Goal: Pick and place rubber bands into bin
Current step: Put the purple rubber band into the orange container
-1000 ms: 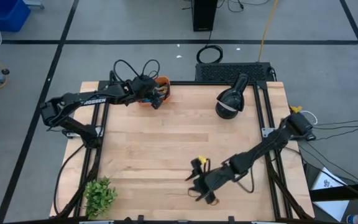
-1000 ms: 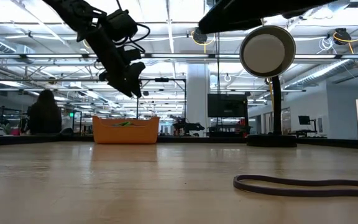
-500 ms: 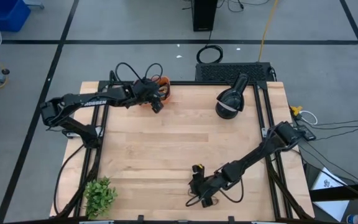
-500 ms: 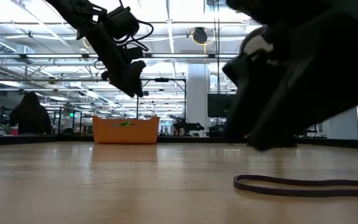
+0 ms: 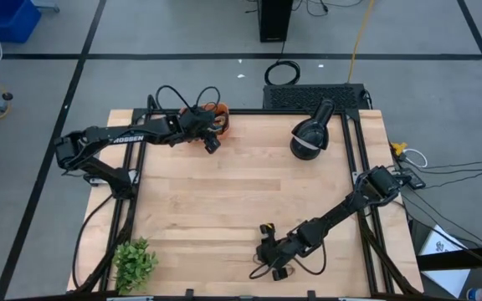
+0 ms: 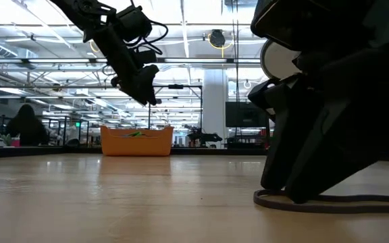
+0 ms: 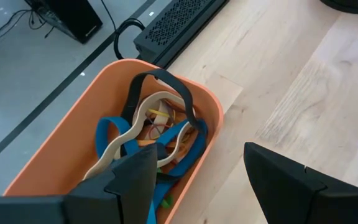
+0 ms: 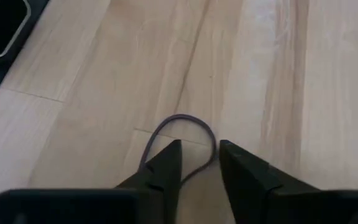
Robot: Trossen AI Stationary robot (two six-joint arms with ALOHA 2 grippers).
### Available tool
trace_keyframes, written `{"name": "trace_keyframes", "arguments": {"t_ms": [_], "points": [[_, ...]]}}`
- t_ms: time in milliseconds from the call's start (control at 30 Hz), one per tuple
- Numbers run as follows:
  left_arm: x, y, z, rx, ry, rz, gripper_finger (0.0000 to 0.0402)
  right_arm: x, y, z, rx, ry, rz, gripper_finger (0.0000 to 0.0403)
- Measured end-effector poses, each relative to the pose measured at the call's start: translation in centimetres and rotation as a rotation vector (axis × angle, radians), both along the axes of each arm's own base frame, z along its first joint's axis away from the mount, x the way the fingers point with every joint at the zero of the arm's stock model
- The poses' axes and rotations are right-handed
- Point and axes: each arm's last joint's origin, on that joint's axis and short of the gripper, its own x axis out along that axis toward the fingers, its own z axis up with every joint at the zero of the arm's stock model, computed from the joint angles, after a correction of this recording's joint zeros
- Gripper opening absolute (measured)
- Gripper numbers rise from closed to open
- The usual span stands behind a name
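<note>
Rubber bands, thin floppy loops in black, blue, tan and orange point(image 7: 157, 134), lie heaped in the small shallow orange plastic bin point(image 7: 67, 134) at the far edge of the pale wooden table point(image 5: 233, 188). One more dark rubber band point(image 8: 185, 134) lies flat on the near side of the table. The right gripper point(image 8: 197, 163) is down on it, fingertips straddling one strand with a narrow gap between them; whether they pinch it, I cannot tell. The left gripper point(image 7: 194, 171) hangs above the near edge of the bin, its fingers spread wide and empty.
</note>
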Motion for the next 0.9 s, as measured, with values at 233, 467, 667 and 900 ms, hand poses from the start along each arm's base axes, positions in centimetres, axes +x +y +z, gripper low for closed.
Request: {"name": "trace_keyframes", "arguments": {"t_ms": [233, 467, 667, 900], "points": [[0.0, 0.0, 0.0, -0.002, 0.005, 0.0, 0.0248, -0.5, -0.3, -0.7, -0.003, 0.02, 0.007, 0.0012], [0.0, 0.0, 0.0, -0.001, 0.006, -0.001, 0.0248, -0.6, -0.2, -0.6, -0.04, -0.016, -0.004, 0.0001], [0.0, 0.0, -0.1, -0.005, 0.004, 0.003, 0.0248, -0.7, -0.3, 2.2, -0.06, -0.13, 0.003, 0.0001], [-0.1, -1.0, 1.7, -0.034, -0.119, -0.091, 0.0248, -1.4, -1.4, 8.6, -0.169, -0.334, 0.0, 0.0]]}}
